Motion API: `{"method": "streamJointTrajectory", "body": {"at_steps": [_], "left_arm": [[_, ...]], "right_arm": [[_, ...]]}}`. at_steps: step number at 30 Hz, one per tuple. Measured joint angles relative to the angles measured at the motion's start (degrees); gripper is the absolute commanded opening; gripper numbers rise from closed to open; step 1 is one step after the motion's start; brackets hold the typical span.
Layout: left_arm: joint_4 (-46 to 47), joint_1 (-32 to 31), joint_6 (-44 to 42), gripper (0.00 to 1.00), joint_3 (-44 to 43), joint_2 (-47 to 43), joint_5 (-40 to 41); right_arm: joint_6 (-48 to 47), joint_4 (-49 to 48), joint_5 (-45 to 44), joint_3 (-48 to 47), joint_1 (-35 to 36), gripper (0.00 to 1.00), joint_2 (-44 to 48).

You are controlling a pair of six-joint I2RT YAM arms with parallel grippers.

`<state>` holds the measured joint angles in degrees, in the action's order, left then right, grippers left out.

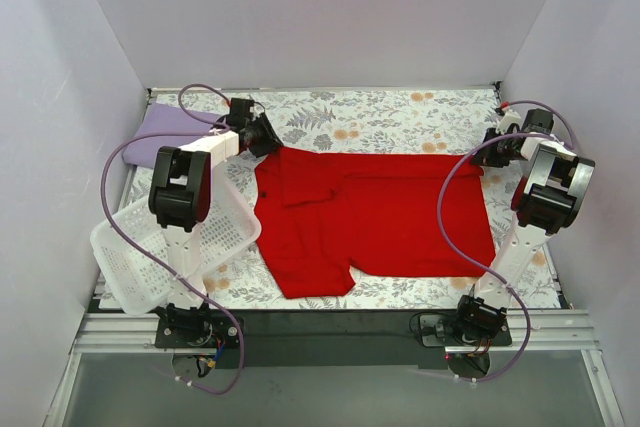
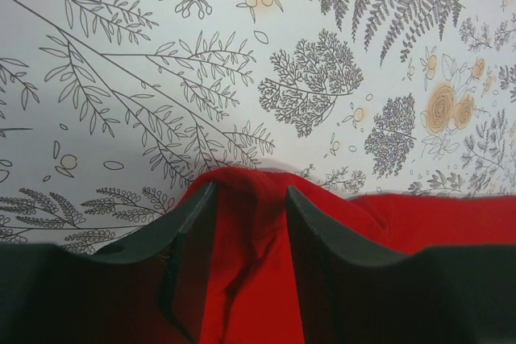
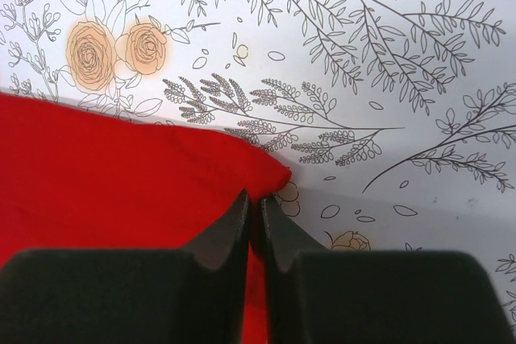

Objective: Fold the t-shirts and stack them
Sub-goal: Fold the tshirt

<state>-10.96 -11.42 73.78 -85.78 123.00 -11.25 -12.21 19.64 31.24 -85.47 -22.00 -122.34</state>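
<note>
A red t-shirt (image 1: 370, 212) lies spread flat across the middle of the floral tablecloth. My left gripper (image 1: 264, 136) is at its back left corner. In the left wrist view the jaws (image 2: 248, 188) stand apart, with a raised fold of the red shirt (image 2: 419, 219) between them. My right gripper (image 1: 491, 147) is at the shirt's back right corner. In the right wrist view it (image 3: 258, 197) is shut, pinching the edge of the red shirt (image 3: 105, 175). A folded lavender t-shirt (image 1: 160, 134) lies at the back left.
A white slatted basket (image 1: 150, 257) stands at the left front, partly under my left arm. The floral tablecloth (image 1: 380, 117) covers the table between white walls. Purple cables loop from both arms.
</note>
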Motion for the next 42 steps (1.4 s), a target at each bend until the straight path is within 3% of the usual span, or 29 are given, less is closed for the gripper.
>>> {"method": "streamJointTrajectory", "body": {"at_steps": [2, 6, 23, 35, 36, 37, 40, 42], "left_arm": [[-0.13, -0.09, 0.26, 0.27, -0.02, 0.28, -0.15], [-0.66, -0.31, 1.18, 0.0, -0.02, 0.46, -0.48], [-3.34, 0.15, 2.14, 0.0, -2.51, 0.9, 4.09], [-8.46, 0.28, 2.29, 0.0, -18.53, 11.47, 5.05], [-8.9, 0.28, 2.32, 0.01, -19.89, 12.24, 5.05], [-9.4, 0.28, 2.34, 0.15, -21.09, 12.76, 5.05], [-10.1, 0.31, 2.1, 0.29, -23.71, 13.55, 4.87], [-9.97, 0.44, 1.88, 0.34, -24.41, 13.22, 4.81]], "right_arm": [[0.02, -0.02, 0.0, -0.02, 0.0, 0.1, -0.02], [0.15, -0.04, 0.02, -0.39, 0.0, 0.03, -0.37], [2.73, -0.7, -2.51, -8.13, 0.42, 0.01, -5.27], [4.2, -1.42, -7.34, -20.11, 3.06, 0.01, -12.22], [4.35, -1.49, -7.91, -21.05, 3.32, 0.06, -12.72], [4.48, -1.55, -8.48, -21.66, 3.5, 0.3, -12.96], [4.39, -2.05, -9.9, -21.75, 3.76, 0.61, -12.7], [3.93, -2.84, -10.91, -20.46, 3.69, 0.68, -11.85]]}}
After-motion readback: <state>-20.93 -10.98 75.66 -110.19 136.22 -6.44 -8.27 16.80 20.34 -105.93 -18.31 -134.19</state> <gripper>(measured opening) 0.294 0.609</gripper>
